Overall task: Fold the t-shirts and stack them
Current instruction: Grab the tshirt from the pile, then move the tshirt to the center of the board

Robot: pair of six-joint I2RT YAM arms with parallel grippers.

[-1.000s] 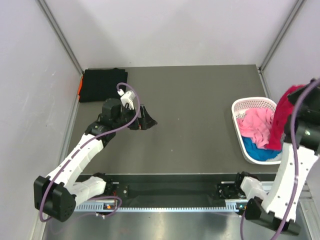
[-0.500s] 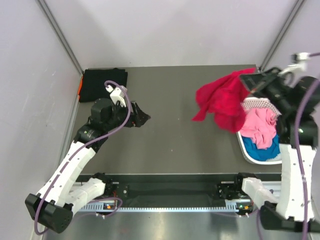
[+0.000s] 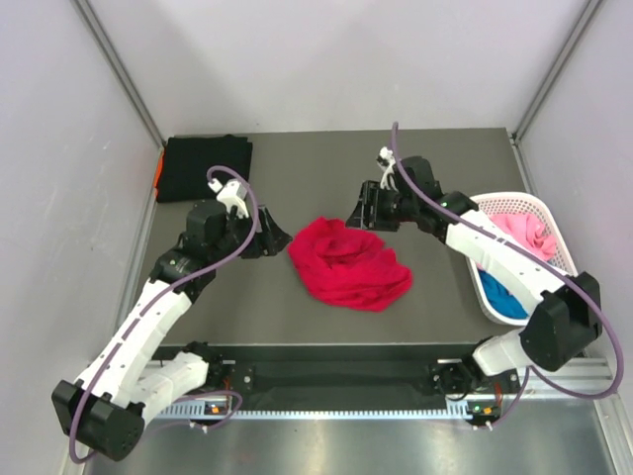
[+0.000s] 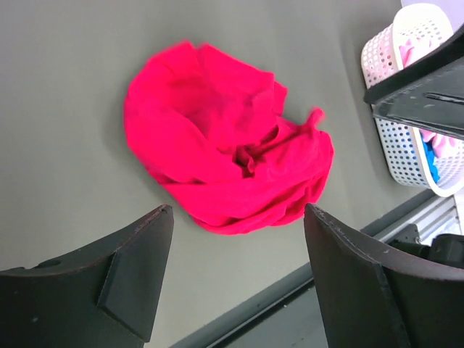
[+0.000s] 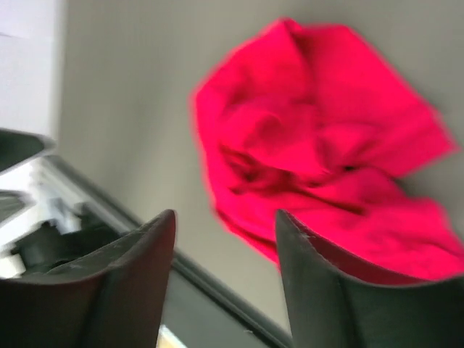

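A bright red t-shirt (image 3: 348, 262) lies crumpled in the middle of the table, held by neither gripper. It also fills the left wrist view (image 4: 217, 152) and the right wrist view (image 5: 326, 152). My left gripper (image 3: 275, 237) hovers just left of it, open and empty (image 4: 238, 212). My right gripper (image 3: 368, 210) hangs over the shirt's back edge, open with nothing between its fingers (image 5: 226, 214). A black t-shirt (image 3: 205, 166) lies folded at the back left corner with an orange edge (image 3: 158, 170) beside it. Pink (image 3: 529, 233) and blue (image 3: 499, 294) t-shirts sit in the basket.
The white lattice basket (image 3: 514, 200) stands at the right edge of the table, under my right forearm; its wall shows in the left wrist view (image 4: 406, 43). A metal rail runs along the near table edge (image 3: 336, 376).
My right arm swung from over the basket to the table's middle carrying the red t-shirt, then opened; the shirt now lies on the table. My left gripper shifted a little.
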